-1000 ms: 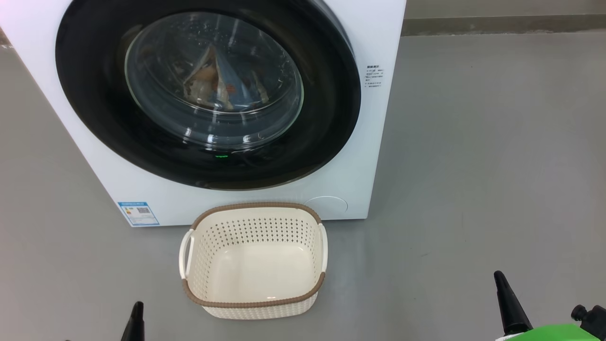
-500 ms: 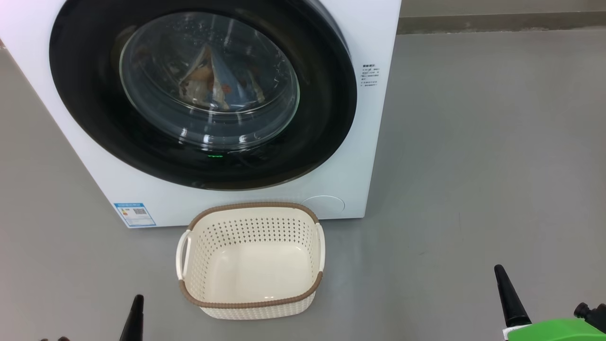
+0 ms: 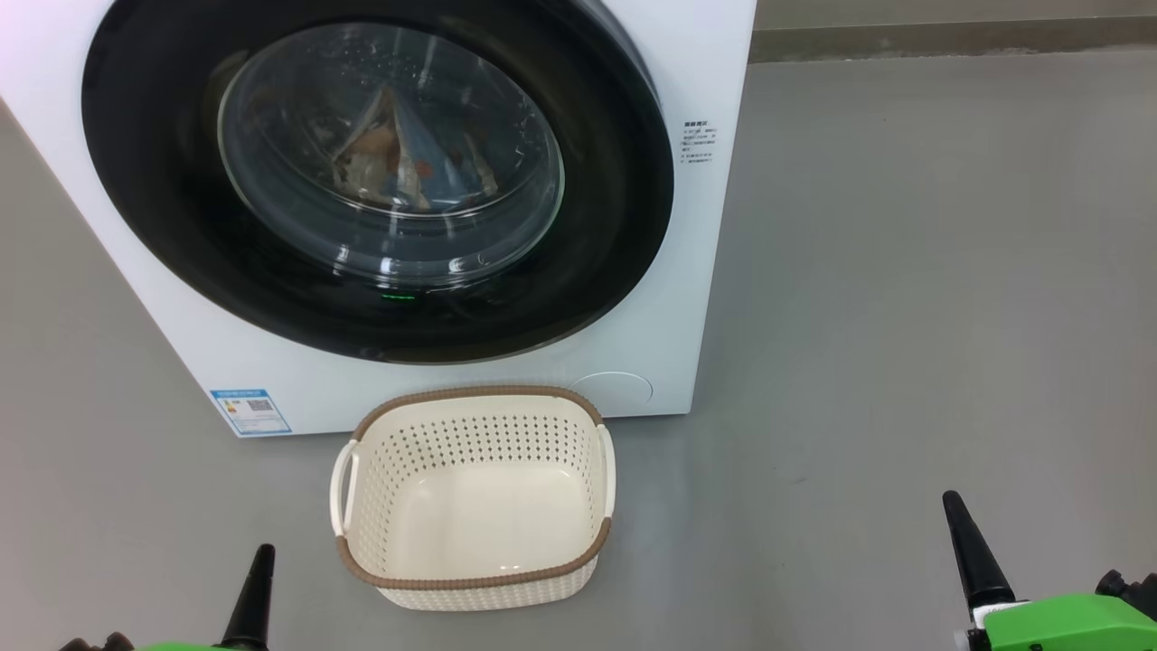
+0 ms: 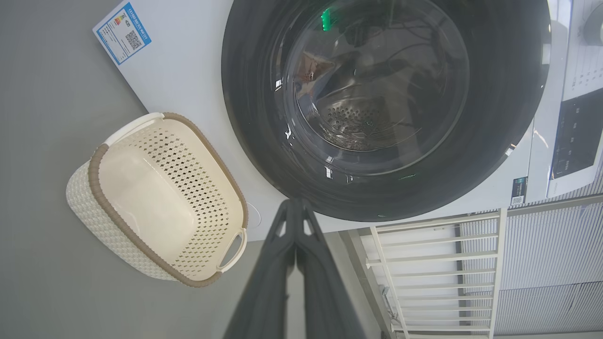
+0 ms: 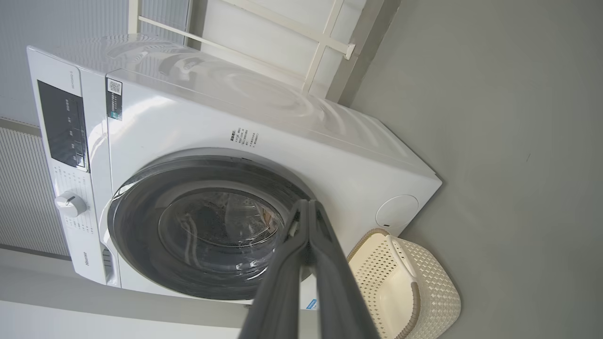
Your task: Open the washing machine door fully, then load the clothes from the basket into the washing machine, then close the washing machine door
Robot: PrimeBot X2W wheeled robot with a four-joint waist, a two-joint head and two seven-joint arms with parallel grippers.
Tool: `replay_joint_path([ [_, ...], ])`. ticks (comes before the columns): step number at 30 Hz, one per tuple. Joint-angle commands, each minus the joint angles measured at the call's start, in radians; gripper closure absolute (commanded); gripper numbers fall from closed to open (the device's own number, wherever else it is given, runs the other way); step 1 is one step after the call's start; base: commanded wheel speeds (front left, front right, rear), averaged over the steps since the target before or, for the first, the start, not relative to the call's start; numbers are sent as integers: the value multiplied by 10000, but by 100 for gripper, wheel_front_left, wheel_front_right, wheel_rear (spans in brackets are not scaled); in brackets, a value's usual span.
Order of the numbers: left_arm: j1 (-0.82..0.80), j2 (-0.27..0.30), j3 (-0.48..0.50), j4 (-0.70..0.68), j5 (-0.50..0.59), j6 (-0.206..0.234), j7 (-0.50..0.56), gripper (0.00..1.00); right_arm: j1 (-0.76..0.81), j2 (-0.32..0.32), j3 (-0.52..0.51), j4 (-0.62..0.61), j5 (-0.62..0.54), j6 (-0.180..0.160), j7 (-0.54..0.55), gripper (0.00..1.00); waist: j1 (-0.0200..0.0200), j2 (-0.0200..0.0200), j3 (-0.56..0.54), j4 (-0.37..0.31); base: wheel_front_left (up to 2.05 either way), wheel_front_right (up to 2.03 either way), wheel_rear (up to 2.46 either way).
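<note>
Hovering low over the grey floor (image 3: 904, 316), the left end effector (image 3: 262, 556) and right end effector (image 3: 951, 502) are pinched fully closed, holding nothing. Beyond them the basket (image 3: 479, 592) sits empty, just before the washing machine (image 3: 452, 389). The washing machine door (image 3: 615, 226) is closed, the clothes (image 3: 389, 163) visible behind its glass.

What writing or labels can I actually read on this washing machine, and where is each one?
"Hisense": brand name on the washing machine, under the dial.
Blue label sticker, low on the front: a QR code and print, too small to read.
Printed lines beside the washing machine door: too small to read.
Dark sticker near the top: too small to read.
Control panel: markings blurred.
</note>
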Motion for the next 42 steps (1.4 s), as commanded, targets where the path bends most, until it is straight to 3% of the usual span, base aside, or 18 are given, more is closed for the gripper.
replay_joint_path([
  [1,-489,186,316,-184,-252,-22,86,100,-470,-48,128,-221,313,-42,80,100,-1,0,2,-6,0,0,0],
  [28,-1003,219,575,-103,-3153,-29,886,100,-938,-24,56,-100,3352,-55,873,100,-1,0,59,-201,0,0,0],
  [42,-1004,209,589,-103,-3141,-29,897,100,-938,-24,57,-100,3353,-55,873,100,-1,0,59,-201,0,0,0],
])
